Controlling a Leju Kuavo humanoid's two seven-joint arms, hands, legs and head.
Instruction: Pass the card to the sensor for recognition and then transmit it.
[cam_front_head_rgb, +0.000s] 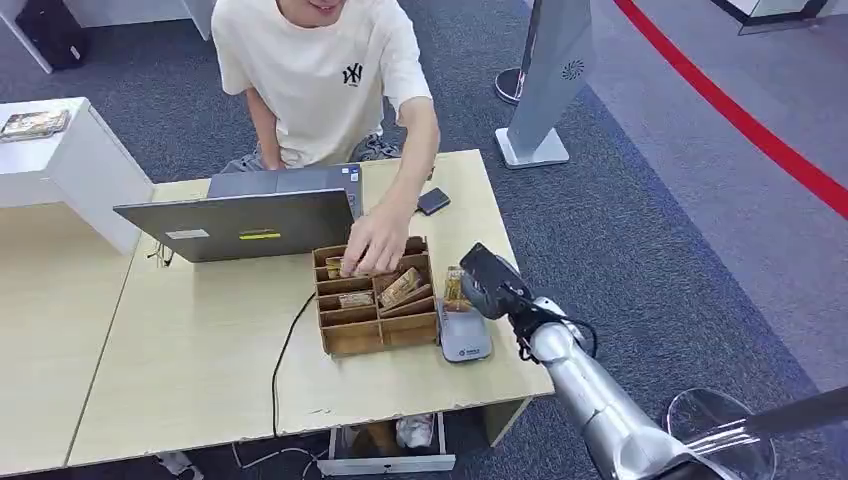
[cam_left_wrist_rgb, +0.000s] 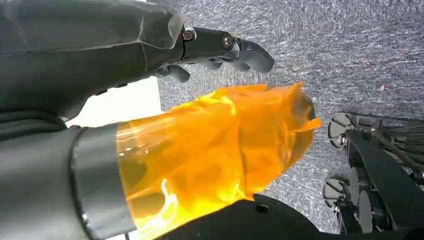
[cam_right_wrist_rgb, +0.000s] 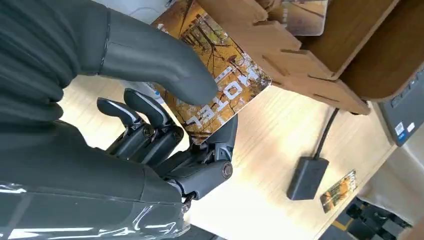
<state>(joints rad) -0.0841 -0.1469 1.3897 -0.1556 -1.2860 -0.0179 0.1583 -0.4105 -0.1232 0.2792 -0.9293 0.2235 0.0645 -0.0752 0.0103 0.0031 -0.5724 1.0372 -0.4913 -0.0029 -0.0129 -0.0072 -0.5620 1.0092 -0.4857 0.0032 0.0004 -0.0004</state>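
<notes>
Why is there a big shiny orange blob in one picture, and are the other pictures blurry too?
In the left wrist view the orange film sits close to the lens, bright with glare streaks, the carpet behind it soft. In the right wrist view the card pinched by the right robot hand is sharp enough to read. The head view is evenly lit, with soft shadows.

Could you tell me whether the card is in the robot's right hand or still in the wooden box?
In the hand: the right hand pinches the card between thumb and fingers, outside the wooden box.
</notes>
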